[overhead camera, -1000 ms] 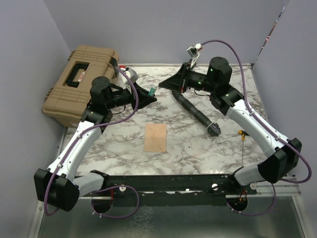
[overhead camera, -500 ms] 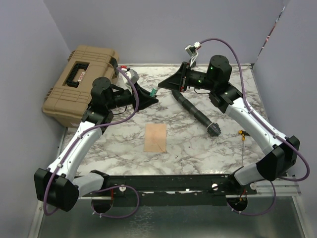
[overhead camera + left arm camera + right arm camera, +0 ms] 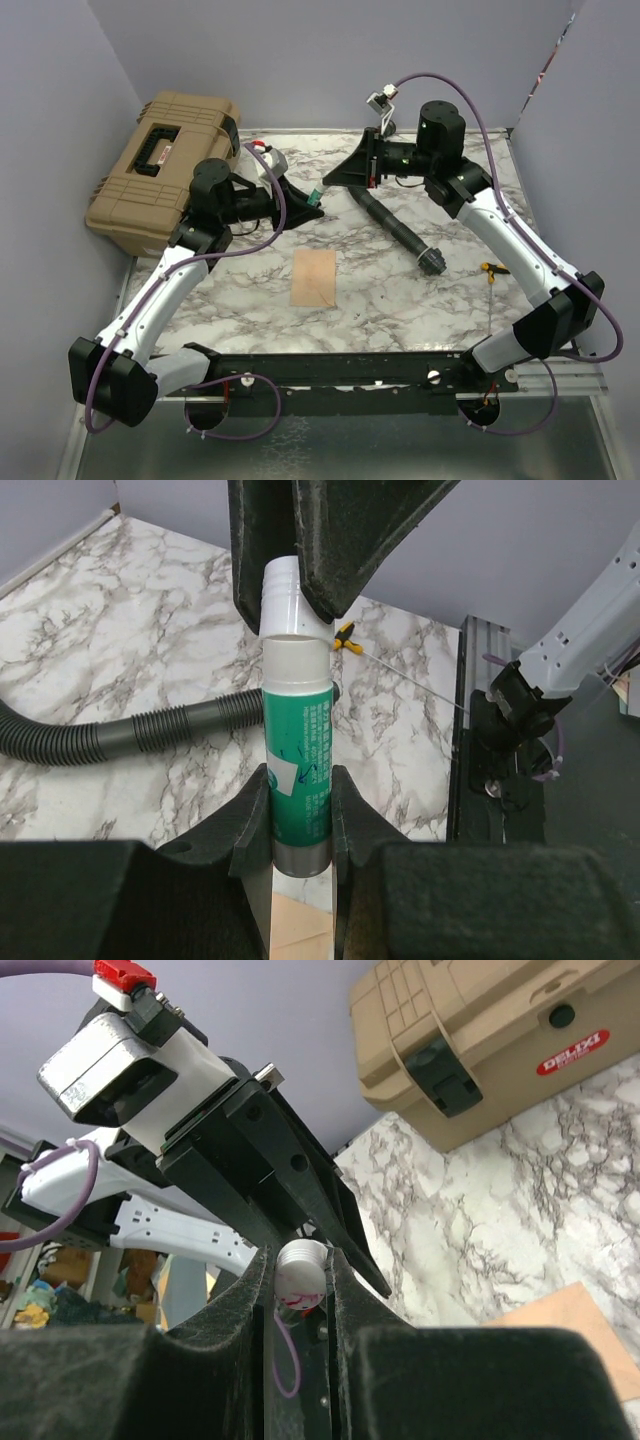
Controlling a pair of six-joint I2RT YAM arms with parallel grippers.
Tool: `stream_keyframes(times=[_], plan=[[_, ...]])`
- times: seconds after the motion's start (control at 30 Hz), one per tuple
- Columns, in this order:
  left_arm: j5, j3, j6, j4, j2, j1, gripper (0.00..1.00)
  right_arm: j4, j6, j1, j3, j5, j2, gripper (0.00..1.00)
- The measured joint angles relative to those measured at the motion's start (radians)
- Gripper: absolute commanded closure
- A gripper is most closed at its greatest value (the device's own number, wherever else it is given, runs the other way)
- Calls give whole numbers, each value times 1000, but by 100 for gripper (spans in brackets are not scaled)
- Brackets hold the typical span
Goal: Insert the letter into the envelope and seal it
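Note:
A flat kraft-brown rectangle (image 3: 313,278) lies on the marble table in front of both arms; by its faint diagonal creases it looks like the envelope, lying closed. No separate letter shows. Its corner shows in the left wrist view (image 3: 300,932) and the right wrist view (image 3: 572,1332). My left gripper (image 3: 312,197) is shut on a green glue stick (image 3: 298,770) and holds it in the air. My right gripper (image 3: 328,178) meets it from the right, shut on the stick's white cap (image 3: 300,1268), which also shows in the left wrist view (image 3: 286,596).
A tan toolbox (image 3: 165,165) stands at the back left. A black corrugated hose (image 3: 398,228) lies across the back right of the table. A small yellow-handled tool (image 3: 490,270) lies at the right edge. Purple walls close in the table.
My left gripper has moved the glue stick slightly, still next to the right gripper. The right gripper has shifted slightly and now holds the cap. The brown paper has not moved.

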Motion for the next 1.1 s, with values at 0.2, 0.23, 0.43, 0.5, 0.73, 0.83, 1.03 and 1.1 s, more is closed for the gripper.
stream_keyframes(times=[0.2, 0.23, 0.43, 0.5, 0.73, 0.83, 1.03, 1.1], plan=[[5, -14, 38, -43, 1, -15, 100, -154, -71, -2, 52, -19, 26, 99], [5, -15, 40, -50, 2, -18, 100, -168, -79, -2, 52, -21, 26, 99], [18, -18, 61, -79, 25, -35, 100, -249, -132, -7, 52, -21, 26, 99], [23, -18, 62, -82, 35, -38, 100, -278, -150, -10, 56, -21, 26, 99], [38, 8, 62, -108, 81, -53, 100, -408, -241, -15, 109, -8, 50, 99], [37, 21, 71, -124, 92, -58, 100, -450, -273, -14, 117, 6, 52, 99], [26, 47, 116, -174, 114, -69, 100, -485, -297, -8, 111, 49, 47, 99], [24, 62, 128, -193, 123, -73, 100, -477, -289, -8, 97, 56, 39, 99]])
